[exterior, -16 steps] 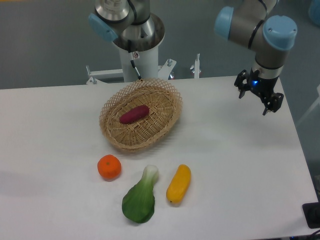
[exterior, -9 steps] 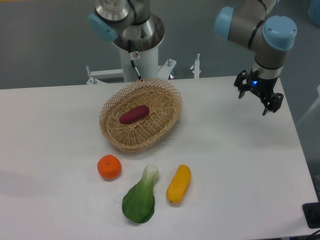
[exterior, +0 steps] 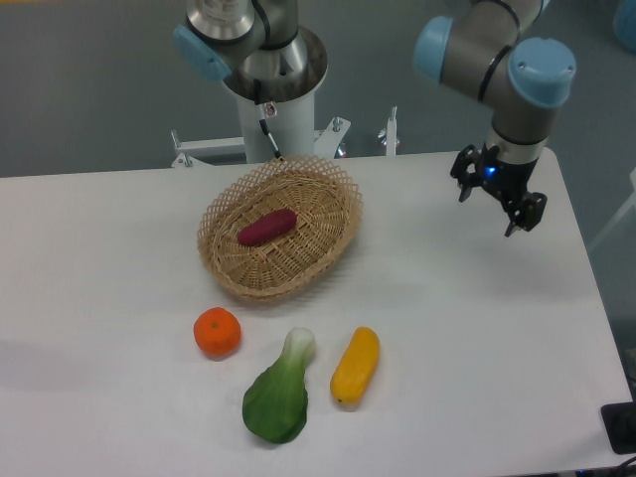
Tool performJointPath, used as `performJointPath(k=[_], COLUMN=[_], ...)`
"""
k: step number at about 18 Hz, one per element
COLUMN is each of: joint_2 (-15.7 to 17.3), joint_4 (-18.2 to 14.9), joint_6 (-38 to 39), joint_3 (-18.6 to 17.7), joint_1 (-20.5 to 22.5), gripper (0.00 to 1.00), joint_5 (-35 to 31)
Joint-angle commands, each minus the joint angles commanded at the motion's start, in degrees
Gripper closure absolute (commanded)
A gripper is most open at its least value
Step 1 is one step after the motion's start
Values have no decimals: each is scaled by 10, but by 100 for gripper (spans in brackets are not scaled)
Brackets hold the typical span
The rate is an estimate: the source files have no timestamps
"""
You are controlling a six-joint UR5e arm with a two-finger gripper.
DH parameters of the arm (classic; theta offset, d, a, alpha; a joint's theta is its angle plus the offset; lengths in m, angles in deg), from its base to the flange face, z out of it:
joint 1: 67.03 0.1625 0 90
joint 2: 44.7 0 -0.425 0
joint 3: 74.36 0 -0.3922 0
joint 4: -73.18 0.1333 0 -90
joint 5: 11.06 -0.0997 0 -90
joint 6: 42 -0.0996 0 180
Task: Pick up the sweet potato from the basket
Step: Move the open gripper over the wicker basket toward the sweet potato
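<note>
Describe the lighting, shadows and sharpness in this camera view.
Fixed camera: even, soft overhead light with no glare on the white table; the basket, orange, bok choy and yellow vegetable cast only faint shadows; the sweet potato is sharp; the claw is dark, slightly soft, with a small blue light glowing.

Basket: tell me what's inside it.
The basket holds one thing: the sweet potato, lying on its woven floor near the middle. Nothing else shows inside. Whatever lies directly beneath the sweet potato is hidden. The gripper is far off to the right, holding nothing.
</note>
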State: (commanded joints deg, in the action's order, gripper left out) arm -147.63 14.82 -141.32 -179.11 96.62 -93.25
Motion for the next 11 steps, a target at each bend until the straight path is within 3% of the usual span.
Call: performJointPath(k=[4,11], joint_2=[30,108], joint_4=[1,1], joint_6=[0,80], joint_3=[-36,-117], joint_1=[-9,-85], gripper=[0,0], joint_5=[18,20])
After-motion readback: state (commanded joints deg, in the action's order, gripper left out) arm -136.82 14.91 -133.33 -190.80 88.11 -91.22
